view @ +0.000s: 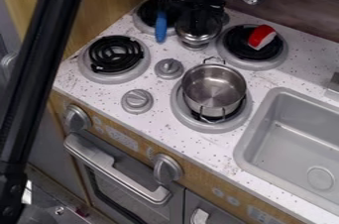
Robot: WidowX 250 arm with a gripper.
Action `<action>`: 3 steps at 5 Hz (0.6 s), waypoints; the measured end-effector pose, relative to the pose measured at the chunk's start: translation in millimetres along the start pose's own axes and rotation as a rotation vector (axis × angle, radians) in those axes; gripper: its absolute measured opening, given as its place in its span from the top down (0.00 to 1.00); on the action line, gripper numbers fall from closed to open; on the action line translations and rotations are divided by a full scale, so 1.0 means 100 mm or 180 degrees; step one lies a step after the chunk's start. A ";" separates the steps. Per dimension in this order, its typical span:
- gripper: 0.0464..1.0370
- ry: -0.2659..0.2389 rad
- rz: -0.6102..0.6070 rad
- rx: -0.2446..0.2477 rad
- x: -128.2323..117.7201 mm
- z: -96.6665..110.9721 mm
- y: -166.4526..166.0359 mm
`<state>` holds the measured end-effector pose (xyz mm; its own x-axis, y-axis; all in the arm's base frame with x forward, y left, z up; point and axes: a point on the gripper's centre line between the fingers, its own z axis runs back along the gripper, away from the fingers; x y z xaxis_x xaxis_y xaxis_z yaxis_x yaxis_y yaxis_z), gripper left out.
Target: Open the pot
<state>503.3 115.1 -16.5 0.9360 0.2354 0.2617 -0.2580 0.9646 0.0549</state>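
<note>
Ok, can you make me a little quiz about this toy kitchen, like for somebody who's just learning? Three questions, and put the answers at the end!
1. Pick one: What is built into the counter to the right of the metal pot?
A) a toaster
B) a sink
C) a kettle

2. True or false: The metal pot has a lid on top of it.

3. Fill in the missing colour: The toy on the back-right burner is white and ____.

Key: 1. B; 2. False, you can see right inside; 3. red
</note>
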 end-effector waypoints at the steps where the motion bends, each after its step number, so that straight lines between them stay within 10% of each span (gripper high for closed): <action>1: 0.79 0.0086 0.0061 0.0021 0.04 -0.08 0.08; 2: 0.75 0.0150 0.0050 0.0009 0.04 -0.06 0.06; 3: 0.46 0.0234 0.0055 -0.0086 -0.08 -0.13 0.02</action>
<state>498.3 116.7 -30.6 0.9468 0.2594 0.1907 -0.2688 0.9629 0.0247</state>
